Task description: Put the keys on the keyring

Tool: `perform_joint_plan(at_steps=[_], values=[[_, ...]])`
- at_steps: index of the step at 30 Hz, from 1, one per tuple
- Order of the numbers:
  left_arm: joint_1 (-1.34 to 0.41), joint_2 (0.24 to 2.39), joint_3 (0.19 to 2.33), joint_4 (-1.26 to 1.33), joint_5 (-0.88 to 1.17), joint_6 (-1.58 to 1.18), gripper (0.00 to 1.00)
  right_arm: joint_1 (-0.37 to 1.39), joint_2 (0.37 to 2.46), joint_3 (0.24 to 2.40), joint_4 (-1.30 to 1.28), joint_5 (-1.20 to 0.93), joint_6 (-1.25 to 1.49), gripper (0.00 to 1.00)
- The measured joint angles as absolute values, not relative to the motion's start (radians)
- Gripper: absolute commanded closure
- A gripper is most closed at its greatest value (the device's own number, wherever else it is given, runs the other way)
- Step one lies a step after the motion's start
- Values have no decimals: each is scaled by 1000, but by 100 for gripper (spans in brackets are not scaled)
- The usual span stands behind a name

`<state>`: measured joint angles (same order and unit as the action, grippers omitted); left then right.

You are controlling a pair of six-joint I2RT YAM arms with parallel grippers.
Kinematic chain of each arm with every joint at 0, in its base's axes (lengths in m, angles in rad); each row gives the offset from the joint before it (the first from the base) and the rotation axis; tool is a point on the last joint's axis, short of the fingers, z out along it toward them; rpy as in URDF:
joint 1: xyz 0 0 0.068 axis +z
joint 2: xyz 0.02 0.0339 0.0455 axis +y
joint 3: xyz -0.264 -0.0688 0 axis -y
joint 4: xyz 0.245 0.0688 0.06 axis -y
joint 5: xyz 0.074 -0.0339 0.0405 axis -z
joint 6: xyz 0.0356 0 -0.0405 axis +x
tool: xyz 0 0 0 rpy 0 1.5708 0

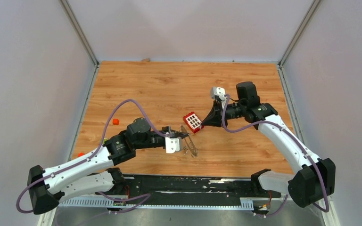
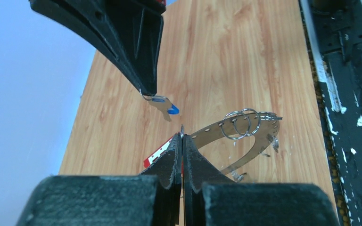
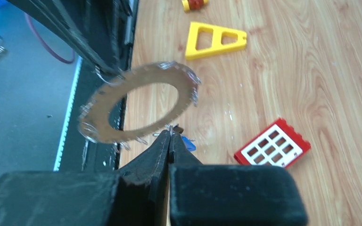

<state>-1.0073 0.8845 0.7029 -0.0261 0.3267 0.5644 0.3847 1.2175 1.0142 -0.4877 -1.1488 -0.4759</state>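
Above mid-table, L gripper [image 2: 182, 137] is clenched on the rim of the keyring [image 2: 207, 131], holding it up tilted over the wood. R gripper [image 3: 170, 135] is pinched shut on the blue-headed key [image 2: 167, 107], which hangs just beside the ring's rim; contact can't be told. Red block [image 3: 272, 143] lies nearby on the table [image 1: 169, 84], and yellow frame [image 3: 215, 40] lies further off.

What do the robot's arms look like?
The left arm and right arm have white shells and black joints. A thin purple cable loops along each. The left gripper and right gripper are black wedges tapering to thin tips.
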Motion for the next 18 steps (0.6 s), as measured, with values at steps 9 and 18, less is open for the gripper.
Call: perform_joint_plan(at_steps=[9, 18], values=[[-999, 801, 667, -131, 475, 735, 100, 385, 1153, 1012, -830, -867, -782, 100], [-999, 770, 656, -240, 520, 933, 100, 395, 1188, 893, -915, -592, -916, 99]])
